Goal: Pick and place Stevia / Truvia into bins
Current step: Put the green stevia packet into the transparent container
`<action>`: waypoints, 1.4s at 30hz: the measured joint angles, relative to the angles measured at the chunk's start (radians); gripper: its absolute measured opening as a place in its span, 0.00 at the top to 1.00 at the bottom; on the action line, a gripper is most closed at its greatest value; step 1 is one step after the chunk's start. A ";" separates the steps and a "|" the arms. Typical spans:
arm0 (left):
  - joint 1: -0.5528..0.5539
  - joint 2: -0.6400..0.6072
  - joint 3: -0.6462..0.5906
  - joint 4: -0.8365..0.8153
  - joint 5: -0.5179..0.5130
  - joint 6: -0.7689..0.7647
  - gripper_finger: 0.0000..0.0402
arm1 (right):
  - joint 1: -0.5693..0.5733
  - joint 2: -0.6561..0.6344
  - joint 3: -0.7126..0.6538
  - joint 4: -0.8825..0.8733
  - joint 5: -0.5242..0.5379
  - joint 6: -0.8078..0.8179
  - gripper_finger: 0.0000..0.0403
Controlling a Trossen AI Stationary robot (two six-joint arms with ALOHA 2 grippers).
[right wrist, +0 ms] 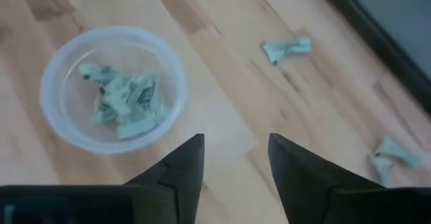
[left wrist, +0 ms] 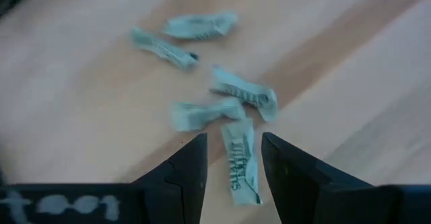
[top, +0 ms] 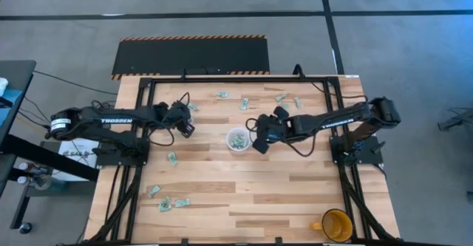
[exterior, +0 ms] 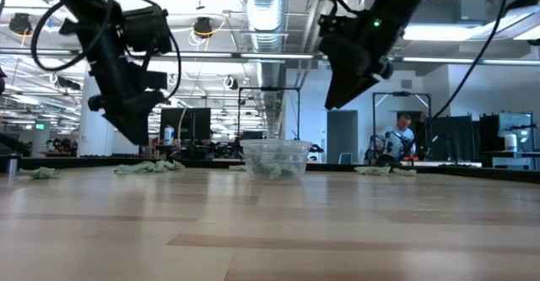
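Small pale green and white sachets lie scattered flat on the wooden table (top: 281,187). A group of them (left wrist: 222,89) lies in front of my left gripper (left wrist: 234,143). My left gripper (top: 186,124) is open and raised above the table's left part. One sachet (left wrist: 240,160) shows in the gap between its fingers, lying on the wood below. The clear plastic cup (top: 238,139) stands at mid-table and holds several sachets (right wrist: 124,96). My right gripper (right wrist: 236,143) is open and empty, raised just to the right of the cup (exterior: 277,159).
More sachets lie at the far edge (top: 244,103), far right (top: 297,103), left of the cup (top: 172,158) and near left (top: 171,203). A yellow-orange mug (top: 336,224) stands at the near right corner. A black frame (top: 222,80) rims the table.
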 joint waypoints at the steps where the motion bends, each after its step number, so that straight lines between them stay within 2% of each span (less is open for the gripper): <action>1: 0.004 0.000 -0.019 0.036 0.031 0.019 0.67 | 0.011 -0.003 -0.004 -0.001 0.001 0.018 0.59; 4: 0.014 0.000 -0.064 0.114 0.094 0.043 0.67 | 0.056 -0.009 -0.009 0.008 0.005 0.039 0.56; 12: 0.041 0.000 -0.080 0.116 0.100 0.021 0.67 | 0.139 -0.009 -0.009 0.005 0.113 0.046 0.50; 30: 0.039 0.000 -0.080 0.096 0.147 0.027 0.67 | 0.146 -0.009 -0.009 0.005 0.130 0.092 0.48; 42: 0.039 0.000 -0.080 0.091 0.140 0.068 0.61 | 0.144 -0.009 -0.009 0.005 0.130 0.092 0.48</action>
